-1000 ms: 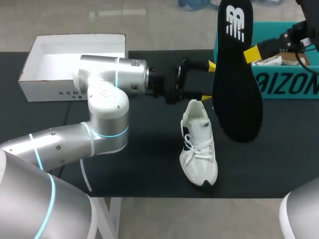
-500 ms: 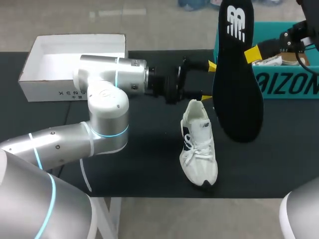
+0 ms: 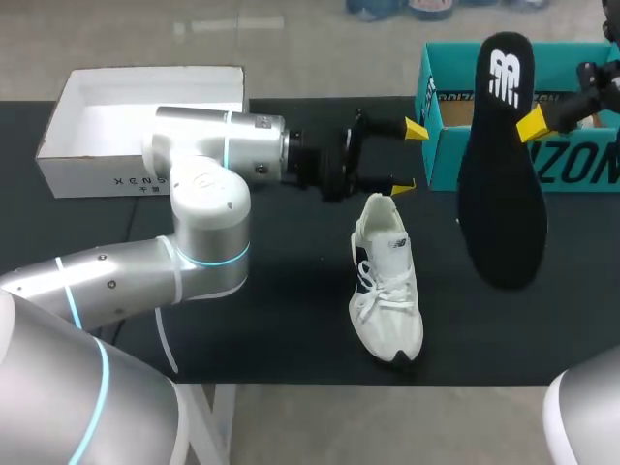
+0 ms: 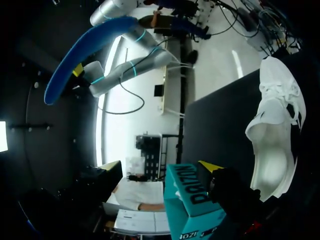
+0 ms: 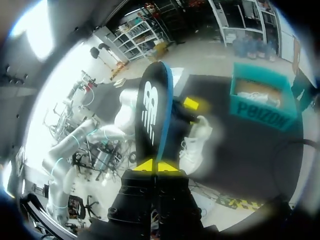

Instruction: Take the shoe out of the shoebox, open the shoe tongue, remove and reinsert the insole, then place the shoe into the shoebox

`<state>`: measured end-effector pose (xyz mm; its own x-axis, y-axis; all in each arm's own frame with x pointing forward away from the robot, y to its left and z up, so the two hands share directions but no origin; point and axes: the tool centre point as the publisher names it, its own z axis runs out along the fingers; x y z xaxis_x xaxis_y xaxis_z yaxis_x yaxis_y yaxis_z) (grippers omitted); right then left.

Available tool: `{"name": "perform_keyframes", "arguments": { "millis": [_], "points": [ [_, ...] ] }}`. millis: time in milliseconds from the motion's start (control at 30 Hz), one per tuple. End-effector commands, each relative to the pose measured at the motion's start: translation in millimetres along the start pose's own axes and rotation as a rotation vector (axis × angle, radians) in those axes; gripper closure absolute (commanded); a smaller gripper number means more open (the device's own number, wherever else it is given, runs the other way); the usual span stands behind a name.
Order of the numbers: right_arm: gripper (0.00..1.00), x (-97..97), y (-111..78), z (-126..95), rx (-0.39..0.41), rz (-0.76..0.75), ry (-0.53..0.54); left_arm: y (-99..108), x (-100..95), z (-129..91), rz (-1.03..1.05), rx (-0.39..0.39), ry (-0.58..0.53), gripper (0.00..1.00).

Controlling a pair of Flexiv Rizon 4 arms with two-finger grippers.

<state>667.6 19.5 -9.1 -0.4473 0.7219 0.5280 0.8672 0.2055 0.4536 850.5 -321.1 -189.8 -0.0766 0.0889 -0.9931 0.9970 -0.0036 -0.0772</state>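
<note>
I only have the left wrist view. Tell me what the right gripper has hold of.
Observer: The right gripper is shut on the black insole, near its logo end. The rest hangs down over the table, to the right of the shoe.
Operator: Now report my own fingers. I see both tips.
Observer: The left gripper is open, with nothing between its fingers. The shoe's heel lies just beside one yellow tip.
Operator: Check the teal shoebox.
Observer: The teal shoebox is open at the top, and the right wrist view shows something pale inside.
</note>
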Motion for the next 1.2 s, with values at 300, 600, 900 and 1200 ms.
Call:
{"name": "perform_keyframes", "arguments": {
  "millis": [300, 600, 900, 1200],
  "points": [
    [1.0, -83.1, -4.5, 54, 0.064, 0.15, 0.117, -3, 0.4, 0, 0.021, 0.007, -0.016, 0.0],
    [1.0, -103.6, 13.3, 77, 0.118, 0.193, 0.147, -16, 1.3, -10, 0.077, 0.032, -0.05, 0.0],
    [1.0, -102.5, 39.9, 105, 0.161, 0.203, 0.19, -23, 1.6, -22, 0.082, 0.024, -0.058, 0.0],
    [1.0, -110.2, 47.8, 130, 0.199, 0.222, 0.2, -29, -1.4, -28, 0.091, 0.018, -0.072, 0.0]
  ]
}}
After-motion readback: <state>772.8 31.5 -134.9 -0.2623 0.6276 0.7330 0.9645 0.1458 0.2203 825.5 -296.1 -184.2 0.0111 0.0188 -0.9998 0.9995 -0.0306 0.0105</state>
